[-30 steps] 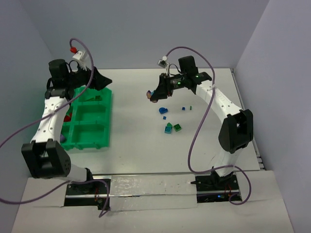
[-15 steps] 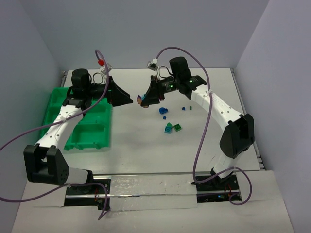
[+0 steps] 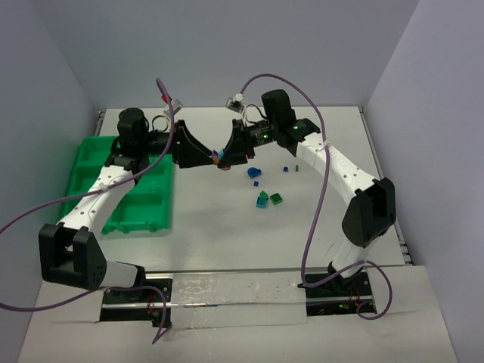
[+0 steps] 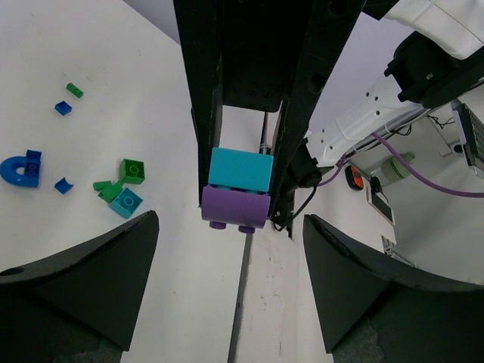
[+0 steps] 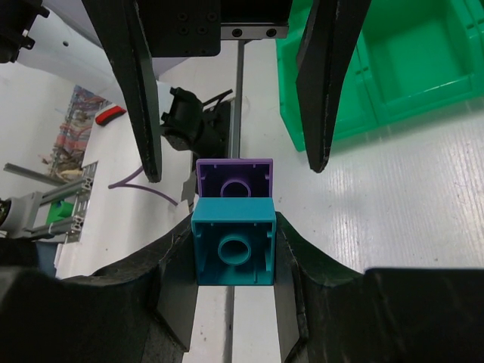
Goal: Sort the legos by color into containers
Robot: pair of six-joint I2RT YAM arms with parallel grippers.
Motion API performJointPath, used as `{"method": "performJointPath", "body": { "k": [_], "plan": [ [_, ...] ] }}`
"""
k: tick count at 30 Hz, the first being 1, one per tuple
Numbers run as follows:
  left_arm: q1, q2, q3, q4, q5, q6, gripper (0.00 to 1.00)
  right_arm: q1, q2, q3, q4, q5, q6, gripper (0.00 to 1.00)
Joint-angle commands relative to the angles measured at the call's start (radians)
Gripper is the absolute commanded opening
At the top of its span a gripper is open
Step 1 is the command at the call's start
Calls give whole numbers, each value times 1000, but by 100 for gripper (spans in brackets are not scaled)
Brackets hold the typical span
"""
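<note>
The green tray (image 3: 136, 215) lies along the left edge of the worktop (image 3: 219, 242), and right of the middle sit the loose legos: a loose teal brick (image 3: 262, 202) just beside a green brick (image 3: 277, 199), then a blue curved piece (image 3: 253, 172) farther back. Above the middle of the worktop, the right gripper (image 5: 234, 249) is clamped on the held teal brick (image 5: 233, 240), which has a purple brick (image 5: 234, 177) joined to its outer end. The left gripper (image 4: 231, 218) faces it with its fingers well apart, one on each side of the purple brick without touching it
</note>
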Motion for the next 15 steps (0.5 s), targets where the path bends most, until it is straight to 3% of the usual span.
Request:
{"method": "performJointPath", "body": {
  "k": [1,8,15],
  "plan": [
    [-19,-3,2,102,31,-45,84,20,-33,15,-3,-37,-18,0],
    [-28,1,5,95,18,-33,73,24,-32,17,-5,-45,-20,0],
    [-33,1,2,89,33,-27,41,23,-31,14,-3,-44,-19,0]
  ]
}}
